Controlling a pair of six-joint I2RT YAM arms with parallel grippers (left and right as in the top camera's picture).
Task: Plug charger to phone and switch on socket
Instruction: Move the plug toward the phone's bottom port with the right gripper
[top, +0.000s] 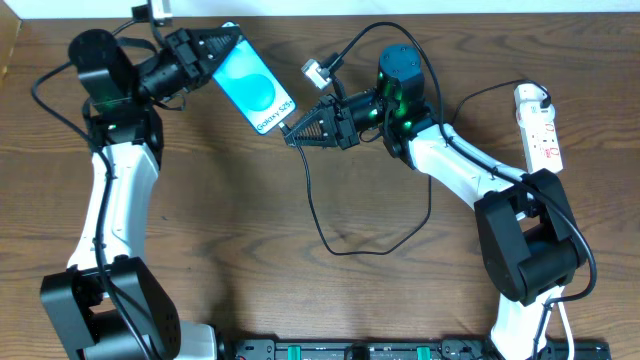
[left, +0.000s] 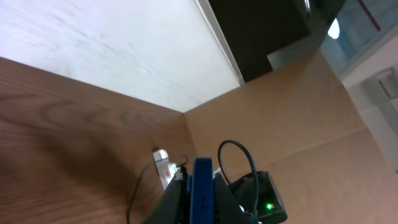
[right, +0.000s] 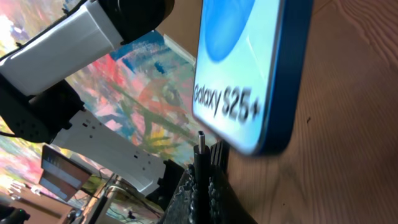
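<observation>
The phone (top: 254, 92) has a bright blue screen with "Galaxy S25" text and is held tilted above the table at the upper left. My left gripper (top: 212, 55) is shut on its upper end; in the left wrist view the phone's blue edge (left: 201, 190) sits between the fingers. My right gripper (top: 297, 130) is shut on the charger's connector (right: 201, 146), whose metal tip points at the phone's bottom edge (right: 273, 140), a small gap apart. The black cable (top: 345, 245) loops over the table. The white socket (top: 540, 128) lies at the far right.
The socket's white cord runs down behind the right arm's base (top: 530, 240). A black cable (top: 480, 95) leads to the socket's upper end. The left arm's base (top: 100, 300) stands at the lower left. The socket shows small in the left wrist view (left: 163, 167).
</observation>
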